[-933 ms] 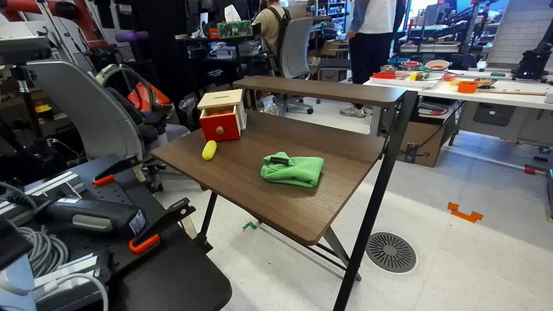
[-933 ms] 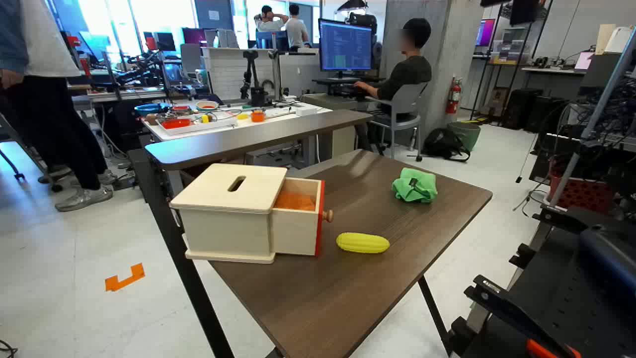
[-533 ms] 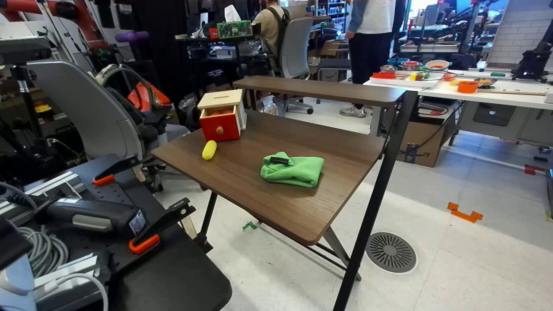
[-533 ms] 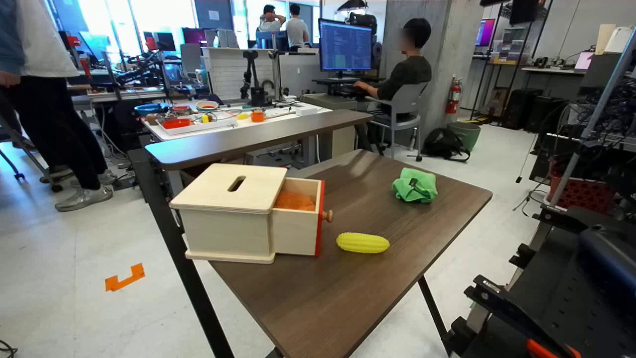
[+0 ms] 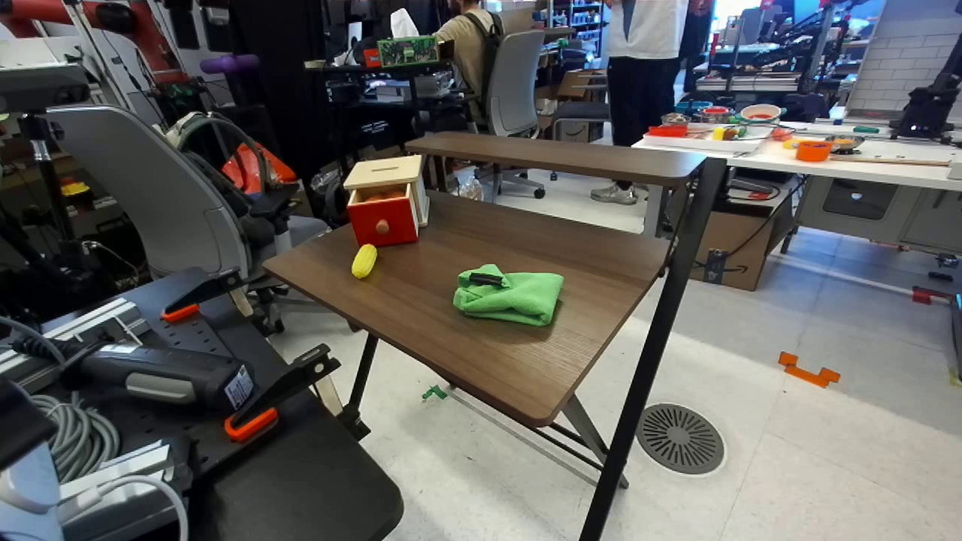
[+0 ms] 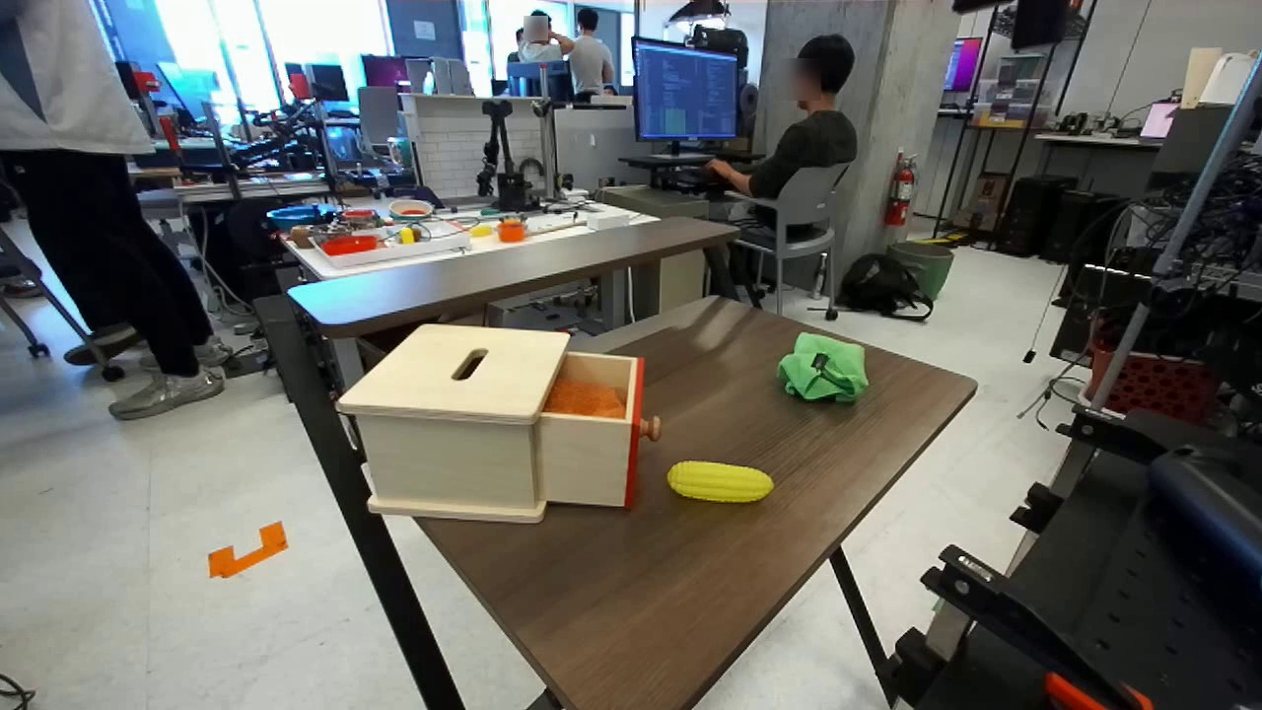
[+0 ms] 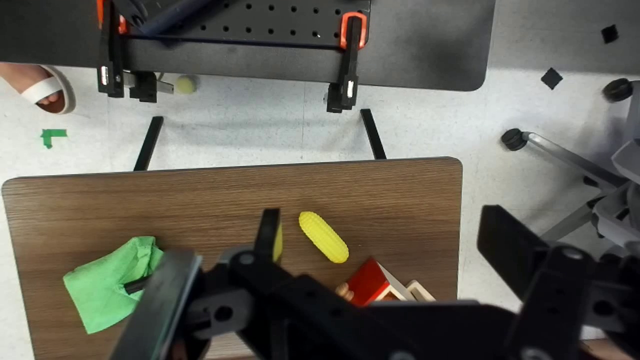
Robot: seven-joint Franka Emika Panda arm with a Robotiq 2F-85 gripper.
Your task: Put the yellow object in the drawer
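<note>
The yellow corn-shaped object (image 5: 364, 261) lies on the brown table in front of the drawer; it shows in both exterior views (image 6: 720, 482) and in the wrist view (image 7: 324, 237). The drawer (image 6: 592, 460) has a red front and a wooden knob and is pulled partly out of a pale wooden box (image 6: 454, 370). Something orange-brown shows inside it. In the wrist view only part of the red drawer (image 7: 367, 281) shows; my gripper hides the rest of the box. My gripper (image 7: 384, 232) is open, with nothing between its fingers, above the table. It is at the top edge of exterior view 1 and out of exterior view 2.
A folded green cloth (image 5: 511, 294) with a black item on it lies on the table (image 5: 481, 361). A raised shelf (image 5: 556, 156) runs along the table's far side. A black table (image 7: 425, 45) with clamps (image 7: 348, 85) stands across a gap of floor.
The corn, drawer and cloth have not moved. A standing person in the background has moved their arms. My gripper has not moved.
</note>
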